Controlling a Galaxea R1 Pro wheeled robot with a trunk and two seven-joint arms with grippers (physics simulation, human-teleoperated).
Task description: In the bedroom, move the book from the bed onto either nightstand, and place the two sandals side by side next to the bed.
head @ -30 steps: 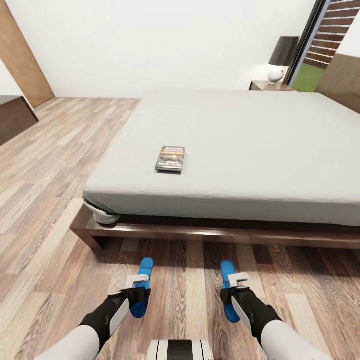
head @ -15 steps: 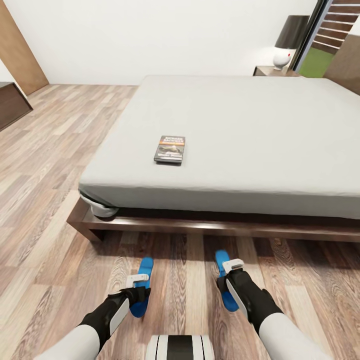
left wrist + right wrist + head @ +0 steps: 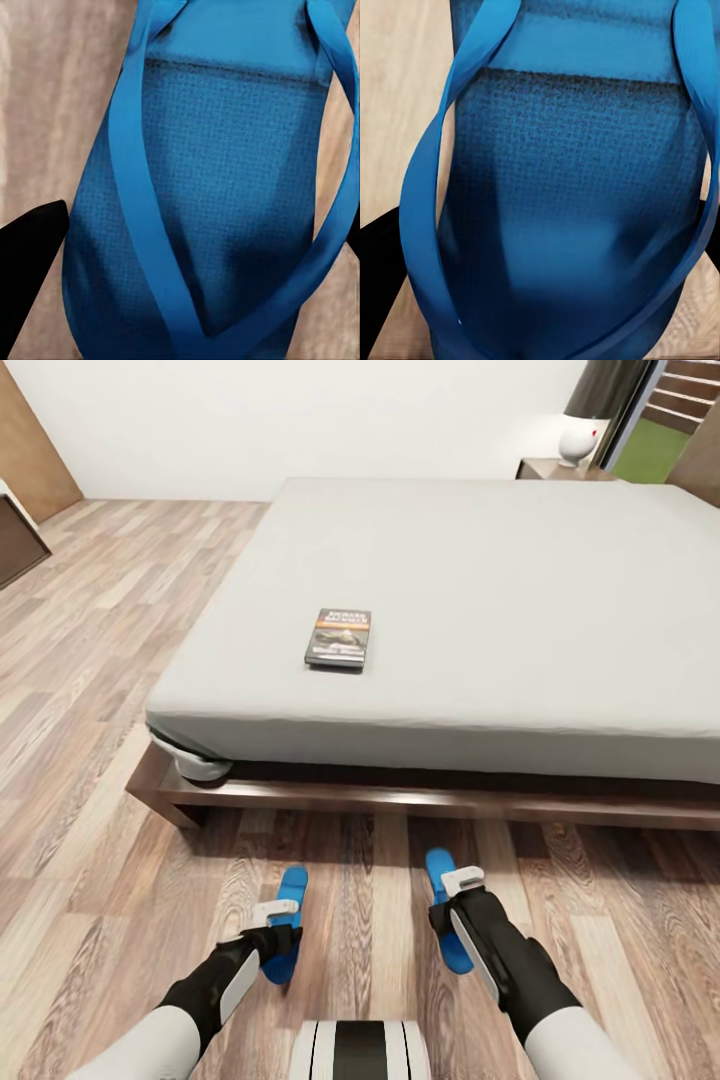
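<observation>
While over floor, each sandal [image 3: 210, 195] [image 3: 570, 195] sits between jaws.

- The head view is bright and evenly lit, with soft, diffuse light and no glare.
- A dark shadow band lies under the mattress edge of the bed [image 3: 480, 610], over its frame and the floor [image 3: 100, 840] just beside it.
- Straight lines splay toward the head view's edges.
- Both wrist views are soft and blurred at close range; the left sandal [image 3: 217, 195] and right sandal [image 3: 577, 187] show grainy texture.
</observation>
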